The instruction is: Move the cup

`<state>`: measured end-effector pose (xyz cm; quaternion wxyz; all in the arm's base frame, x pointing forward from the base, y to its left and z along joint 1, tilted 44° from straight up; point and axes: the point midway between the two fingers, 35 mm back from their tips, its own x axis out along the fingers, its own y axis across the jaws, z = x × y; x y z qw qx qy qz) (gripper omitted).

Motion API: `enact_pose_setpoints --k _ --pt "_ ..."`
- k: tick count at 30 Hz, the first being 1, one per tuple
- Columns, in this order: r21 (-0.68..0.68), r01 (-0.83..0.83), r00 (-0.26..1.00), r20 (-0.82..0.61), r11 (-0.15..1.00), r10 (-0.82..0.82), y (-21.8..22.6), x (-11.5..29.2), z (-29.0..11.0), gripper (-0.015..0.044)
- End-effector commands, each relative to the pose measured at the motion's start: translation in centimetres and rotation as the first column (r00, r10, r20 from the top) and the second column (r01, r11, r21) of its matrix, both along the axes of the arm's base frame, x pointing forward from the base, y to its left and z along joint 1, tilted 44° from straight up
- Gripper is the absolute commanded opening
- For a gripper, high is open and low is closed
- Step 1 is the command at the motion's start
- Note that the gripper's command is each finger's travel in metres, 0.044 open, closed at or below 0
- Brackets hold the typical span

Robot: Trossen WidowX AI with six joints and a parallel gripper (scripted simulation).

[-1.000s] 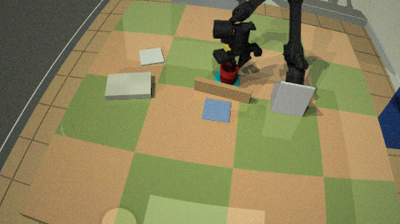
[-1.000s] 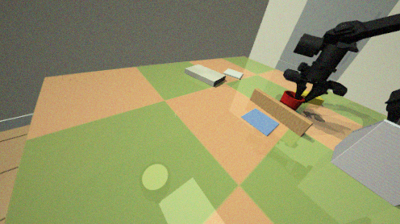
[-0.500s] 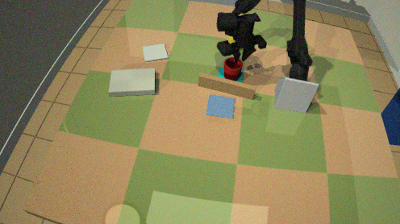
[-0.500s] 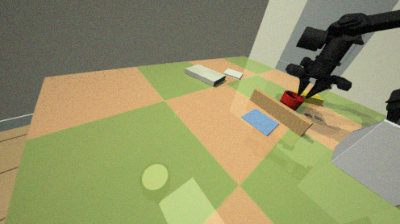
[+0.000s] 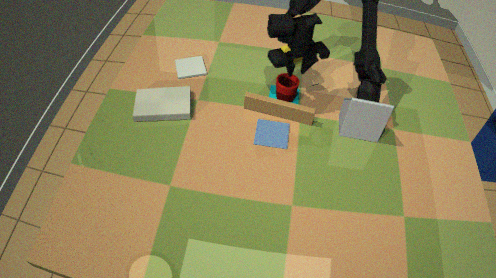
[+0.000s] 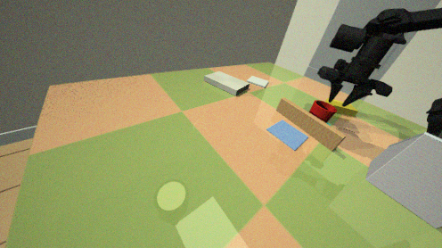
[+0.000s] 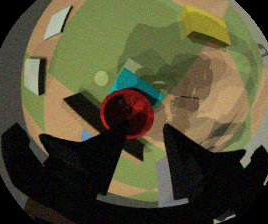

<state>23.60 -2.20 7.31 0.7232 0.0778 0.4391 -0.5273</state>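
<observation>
The red cup [image 5: 287, 88] [image 6: 323, 111] [image 7: 137, 106] stands upright on the cyan pad [image 5: 273, 91] [image 7: 130, 80]. Small, dim coloured spots, apparently marbles, show inside it in the wrist view; their number cannot be told. The blue pad [image 5: 272, 134] [image 6: 287, 135] [image 7: 86, 135] lies bare on the other side of a wooden barrier. My gripper [image 5: 297, 73] [image 6: 337, 103] [image 7: 146, 125] is open, with its fingertips just above the cup's rim and shifted to one side. Nothing is between the fingers. The cup's base is partly hidden.
The low wooden barrier [image 5: 279, 109] [image 6: 309, 124] stands between the pads, close to the cup. A yellow block [image 6: 349, 107] [image 7: 205, 26] lies behind the cup. A large pale box [image 5: 162, 103] [image 6: 226, 83] and a small white slab [image 5: 190, 67] [image 6: 257, 81] lie off to the side. A grey block [image 5: 367, 120] stands by the arm's base.
</observation>
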Motion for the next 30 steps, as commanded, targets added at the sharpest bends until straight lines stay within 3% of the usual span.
enact_pose_setpoints --k 1,7,30 --pt "0.0 -0.001 1.0 -0.001 1.0 0.001 0.0 0.0 0.0 0.0285" --pt "0.001 -0.001 1.0 -0.001 1.0 0.001 0.4 0.0 0.4 0.044" --pt "0.004 -0.004 1.0 0.003 1.0 0.004 4.2 0.1 4.3 0.044"
